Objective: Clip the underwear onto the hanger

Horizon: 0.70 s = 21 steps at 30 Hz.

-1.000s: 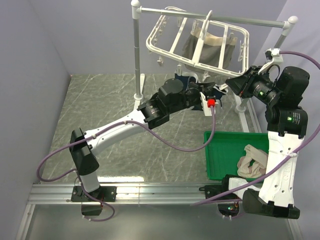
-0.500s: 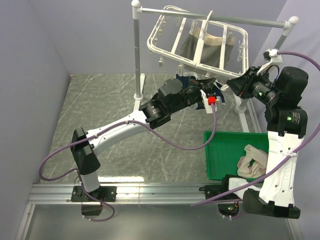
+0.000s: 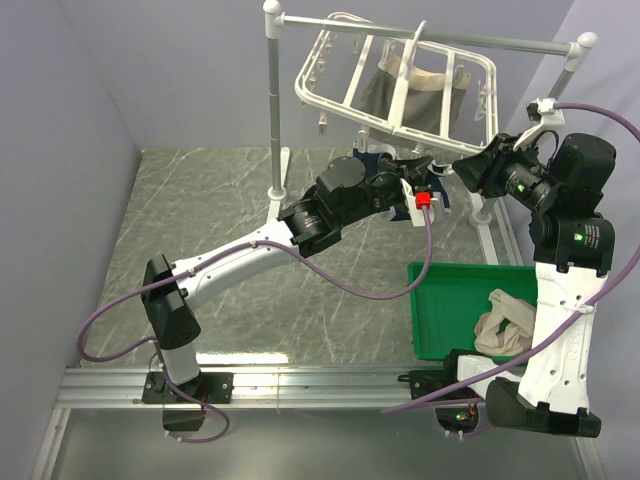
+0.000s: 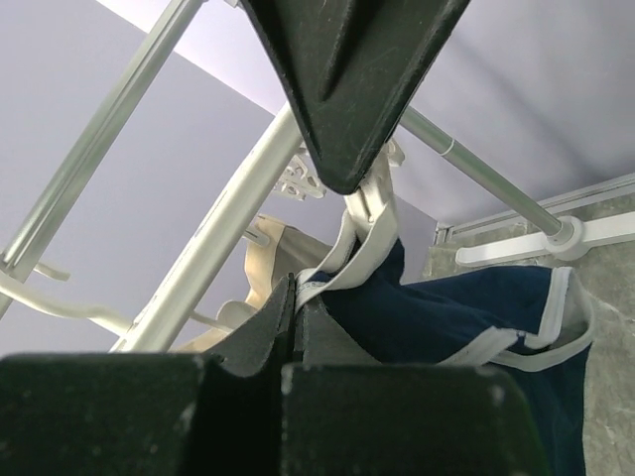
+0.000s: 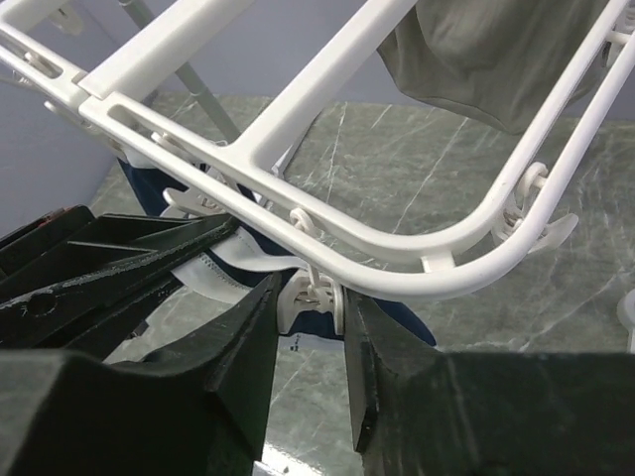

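The white hanger (image 3: 400, 75) hangs tilted from a grey crossbar. The navy underwear (image 4: 466, 317) with white piping hangs below its near edge. My left gripper (image 4: 295, 297) is shut on the white waistband and holds it up under the frame. My right gripper (image 5: 313, 297) straddles a small white clip (image 5: 316, 296) that hangs from the hanger's rim (image 5: 327, 213). Its jaws stand close on either side of the clip with a thin gap. Navy cloth (image 5: 397, 319) shows right behind the clip. From above, both grippers meet under the frame's near right corner (image 3: 445, 175).
An olive-grey garment (image 3: 415, 95) with a beige band hangs inside the hanger. A white pole stand (image 3: 272, 100) carries the crossbar (image 3: 500, 42). A green bin (image 3: 455, 305) at front right holds a beige cloth (image 3: 510, 320). Purple cables trail from both arms.
My right gripper's jaws have widened a little around the clip. The left arm has edged slightly up toward the hanger, still holding the waistband.
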### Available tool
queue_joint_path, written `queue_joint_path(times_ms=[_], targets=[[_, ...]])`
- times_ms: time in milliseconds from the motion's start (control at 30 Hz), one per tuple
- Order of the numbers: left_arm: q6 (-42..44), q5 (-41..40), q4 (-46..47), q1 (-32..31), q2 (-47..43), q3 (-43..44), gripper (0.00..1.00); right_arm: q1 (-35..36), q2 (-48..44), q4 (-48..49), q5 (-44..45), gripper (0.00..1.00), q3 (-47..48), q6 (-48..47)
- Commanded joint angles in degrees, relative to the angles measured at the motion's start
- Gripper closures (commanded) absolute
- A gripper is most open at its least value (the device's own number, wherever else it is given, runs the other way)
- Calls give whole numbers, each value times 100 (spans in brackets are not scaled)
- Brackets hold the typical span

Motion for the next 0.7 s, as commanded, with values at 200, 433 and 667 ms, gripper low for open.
queue_joint_path(times_ms=[200,433,667], targets=[[-162,180,55,-31,-215,281,100,58,-69,-182,-230,56,113,47],[-92,198,2,-31,-242,229,100,58,-104,-225,-309,45,192,47],[-188,216,-217,-31,-294,185,99,58,-209,-296,-336,30,315,56]])
